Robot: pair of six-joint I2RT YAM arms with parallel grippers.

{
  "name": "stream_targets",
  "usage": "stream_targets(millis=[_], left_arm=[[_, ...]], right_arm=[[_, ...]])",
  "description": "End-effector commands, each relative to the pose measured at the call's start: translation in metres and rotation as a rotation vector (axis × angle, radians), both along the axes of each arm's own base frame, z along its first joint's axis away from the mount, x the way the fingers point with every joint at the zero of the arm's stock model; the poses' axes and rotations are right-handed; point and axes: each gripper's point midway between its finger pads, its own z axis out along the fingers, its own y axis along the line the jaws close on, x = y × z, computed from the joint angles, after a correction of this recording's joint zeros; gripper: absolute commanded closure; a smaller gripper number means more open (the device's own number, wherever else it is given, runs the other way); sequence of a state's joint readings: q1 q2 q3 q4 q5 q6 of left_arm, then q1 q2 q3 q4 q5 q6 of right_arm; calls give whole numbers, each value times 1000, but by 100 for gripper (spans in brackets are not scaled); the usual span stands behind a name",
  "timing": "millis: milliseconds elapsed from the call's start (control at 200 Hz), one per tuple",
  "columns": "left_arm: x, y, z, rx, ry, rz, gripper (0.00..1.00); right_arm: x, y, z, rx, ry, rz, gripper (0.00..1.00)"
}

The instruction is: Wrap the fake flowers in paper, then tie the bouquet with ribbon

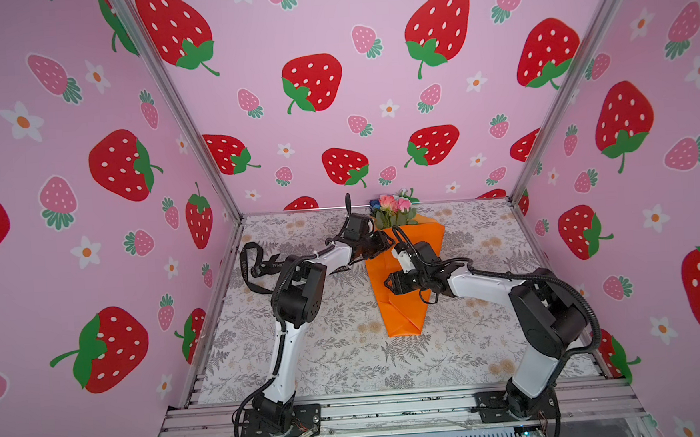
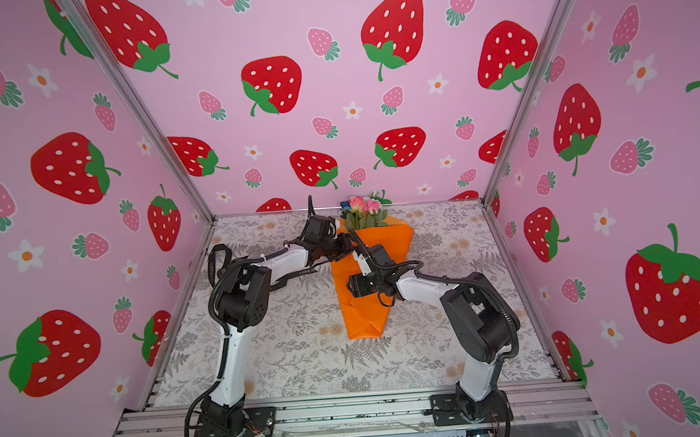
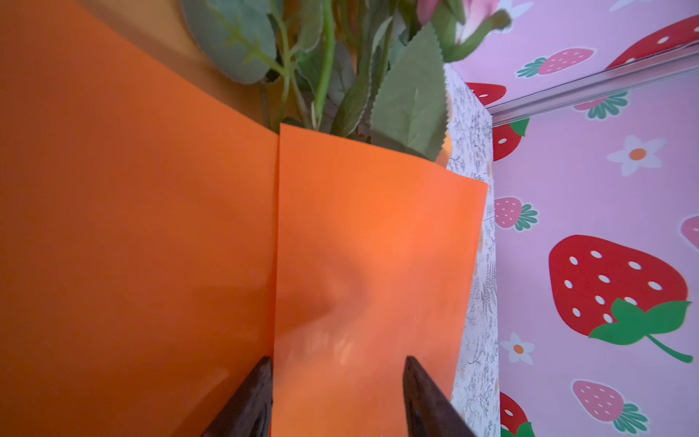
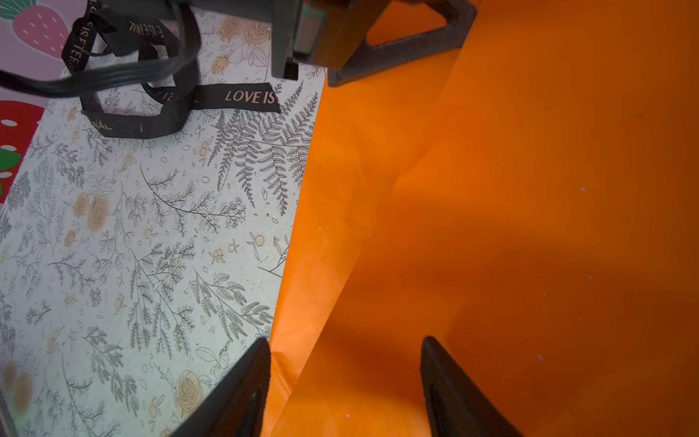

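Note:
The bouquet of fake flowers lies on the table wrapped in a cone of orange paper, with its pink blooms toward the back wall. My left gripper stands open at the cone's upper left edge. In the left wrist view its fingers straddle an overlapping paper flap below the green leaves. My right gripper is open over the cone's left edge at mid-length. The orange paper lies under the right gripper, and nothing is pinched.
A long black ribbon with pale lettering lies looped on the floral table cover, left of the cone and partly under my left arm. Strawberry-print walls enclose the table on three sides, close behind the blooms.

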State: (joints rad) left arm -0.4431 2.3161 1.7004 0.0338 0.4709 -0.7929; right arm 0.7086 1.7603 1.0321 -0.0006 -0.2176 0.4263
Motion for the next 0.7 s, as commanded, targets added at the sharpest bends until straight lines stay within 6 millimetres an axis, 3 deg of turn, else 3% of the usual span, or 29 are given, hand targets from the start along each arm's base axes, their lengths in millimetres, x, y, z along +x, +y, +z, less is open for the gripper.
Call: stream_targets(millis=[0,160,330,485,575,695], left_arm=[[-3,-9,11,-75,-7,-17,47],[-3,-7,7,-73,2,-11,49],[-5,-6,4,-65,7,-11,50],[-6,-4,6,-56,1,-12,50],[-7,-2,8,-46,-4,-11,49],[-9,0,9,-27,-5,-8,46]], right_arm=[[-2,-3,13,17,-15,-12,34],[-3,-10,24,18,-34,-36,34],[11,-39,48,11,-90,-147,34],[38,-97,61,-23,-104,-378,33],[49,-129,54,-22,-75,-473,40],[60,-157,35,-46,-40,-540,42]])
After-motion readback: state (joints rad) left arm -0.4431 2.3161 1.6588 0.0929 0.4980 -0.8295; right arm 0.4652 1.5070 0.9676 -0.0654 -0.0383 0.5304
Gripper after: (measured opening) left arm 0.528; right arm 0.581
